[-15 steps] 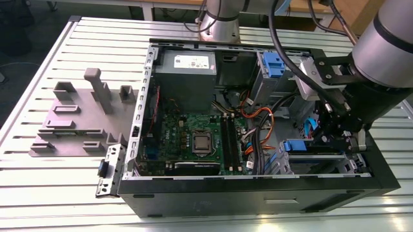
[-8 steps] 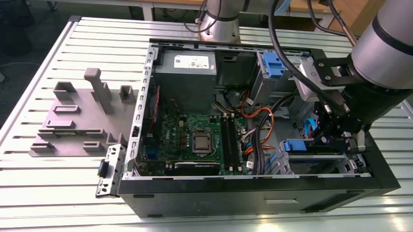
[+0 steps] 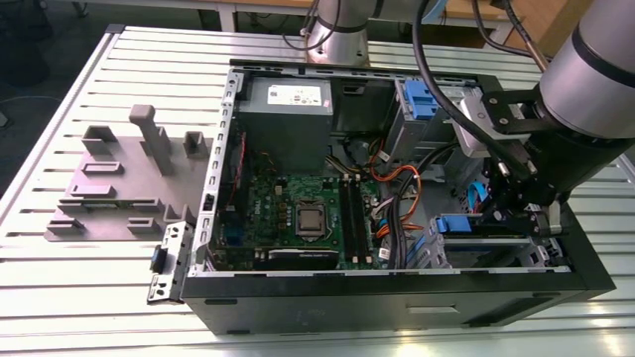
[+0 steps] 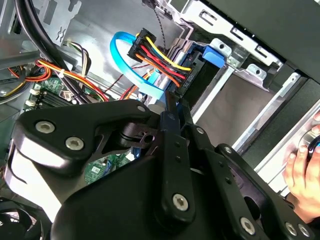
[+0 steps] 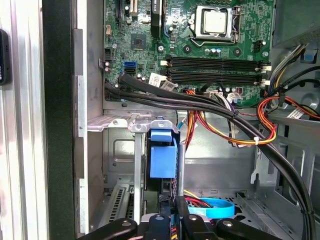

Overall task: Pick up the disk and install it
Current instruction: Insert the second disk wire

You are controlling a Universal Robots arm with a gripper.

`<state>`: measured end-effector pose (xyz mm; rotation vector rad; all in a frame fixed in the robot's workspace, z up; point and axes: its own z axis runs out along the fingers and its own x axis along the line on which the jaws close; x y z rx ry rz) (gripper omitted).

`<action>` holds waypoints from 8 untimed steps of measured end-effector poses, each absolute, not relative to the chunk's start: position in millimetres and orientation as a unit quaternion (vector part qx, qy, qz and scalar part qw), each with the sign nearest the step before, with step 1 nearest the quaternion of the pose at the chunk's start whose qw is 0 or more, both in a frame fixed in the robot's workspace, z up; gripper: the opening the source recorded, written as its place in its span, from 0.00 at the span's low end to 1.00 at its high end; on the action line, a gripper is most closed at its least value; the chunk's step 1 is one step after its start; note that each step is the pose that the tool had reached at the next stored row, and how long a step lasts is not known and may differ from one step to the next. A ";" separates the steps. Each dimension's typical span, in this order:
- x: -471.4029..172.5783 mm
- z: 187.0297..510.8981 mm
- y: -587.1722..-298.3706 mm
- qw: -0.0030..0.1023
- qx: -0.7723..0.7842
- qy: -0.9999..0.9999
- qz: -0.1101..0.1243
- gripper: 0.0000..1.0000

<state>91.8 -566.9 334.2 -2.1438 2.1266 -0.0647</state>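
One computer case [image 3: 397, 297], lid off, lay on its side on one slatted table [image 3: 59, 297]. One arm [image 3: 595, 67] reached into the case.

One gripper [image 3: 518, 217] was near the top of the case's drive-cage corner. Its two fingers [image 4: 176, 131] were nearly closed, most likely on something thin held between them.

The disk [image 3: 462, 223] sat inside the case's drive cage [image 5: 120, 150], slid in between the cage rails. The blue end of its carrier [image 5: 162, 156] faced the case's open middle. In the first wrist view the gripper [image 5: 172, 209] hung just beside that blue end; I could not tell whether they touched.

A second blue carrier [image 3: 421, 97] sat in the case's other bay, well apart from the disk.

Counted inside the case:
- one motherboard [image 5: 150, 30]
- one processor socket [image 5: 216, 21]
- one grey power supply box [image 3: 288, 111] with a white sticker
- one light-blue flat cable [image 4: 125, 65]
- one bundle of red, yellow and black wires [image 4: 160, 57]

Outside the case, one grey moulded fixture [image 3: 119, 186] lay on the table near its short end wall. One person's hand [image 4: 304, 172] rested beyond the case's rim.
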 end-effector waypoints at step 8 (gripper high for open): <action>91.9 333.7 -566.9 0.060 -0.706 0.705 -0.022 0.16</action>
